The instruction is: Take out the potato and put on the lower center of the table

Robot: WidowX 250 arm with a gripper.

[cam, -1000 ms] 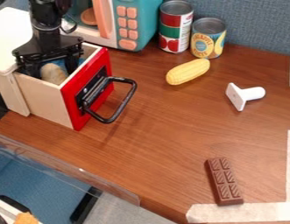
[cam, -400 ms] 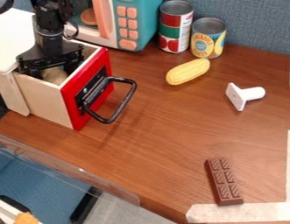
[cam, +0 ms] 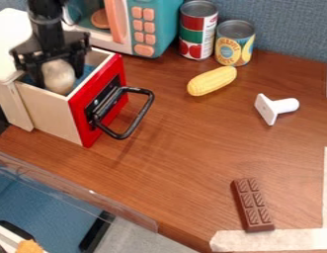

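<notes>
The black gripper (cam: pixel 59 74) is at the upper left, over the open drawer (cam: pixel 50 111) with the red front. Its fingers are shut on the potato (cam: pixel 59 77), a pale tan oval with one finger at either side. The potato's lower end is at the level of the drawer's opening, and blue shows inside the drawer beside it. The brown wooden table (cam: pixel 185 148) spreads out to the right of the drawer.
A black handle (cam: pixel 136 118) juts from the drawer front. A yellow corn (cam: pixel 212 81), two cans (cam: pixel 235 43), a white stand-like piece (cam: pixel 276 107) and a chocolate bar (cam: pixel 252 204) lie or stand on the table. A toy microwave (cam: pixel 152 27) is at the back.
The gripper closed on the potato, then came up with the potato held between its fingers. The other objects have kept their places.
</notes>
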